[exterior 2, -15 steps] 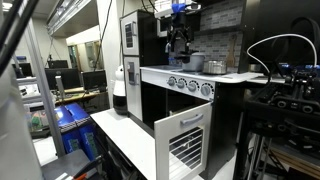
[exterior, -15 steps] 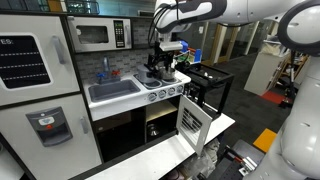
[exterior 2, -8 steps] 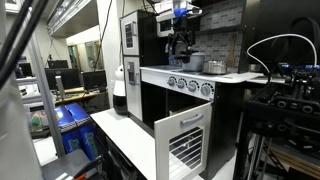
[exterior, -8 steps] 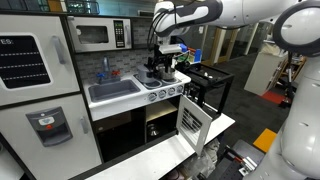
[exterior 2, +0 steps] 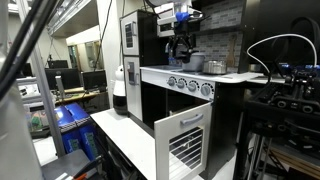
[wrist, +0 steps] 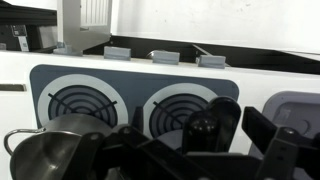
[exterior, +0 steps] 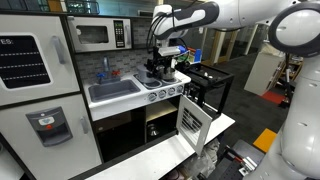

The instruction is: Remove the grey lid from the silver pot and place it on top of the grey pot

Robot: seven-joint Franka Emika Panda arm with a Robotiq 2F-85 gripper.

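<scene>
jaws: at the bottom of the wrist view, with dark fingers point(wrist: 265, 138) spread either side of a black knob. I honestly can't tell if they're pinching it yet or just bracketing it.
lid point(wrist: 205, 130): only its knob point(wrist: 204, 124) really shows, bottom centre and right between the jaws. The disc is mostly hidden behind them, so I can't say if it's sitting on a pot or lifted clear.
key relation: the knob is dead centre in the jaws, not off to either side. The lid is round, so there's no long axis to line up, and with just one arm point(exterior: 195, 15) there's no question of who's nearer.
pot point(wrist: 50, 150): lower left of the wrist view, shiny, just beside the jaws, with its side handle point(wrist: 14, 135) poking toward the frame edge. The rim looks open to me, but I can't tell whether it's the silver pot or the grey one.
burners: two coils, point(wrist: 84, 100) and point(wrist: 185, 100), mid frame beyond the jaws, both bare.
desk point(wrist: 255, 65): a white top running across behind the burners, upper frame.
exterior views: the jaws hang over the stove, but the pots point(exterior: 160, 75) are too small to sort out.
next, my guess: get a firm grip on the knob, lift straight up, then carry it over to the grey pot.
</scene>
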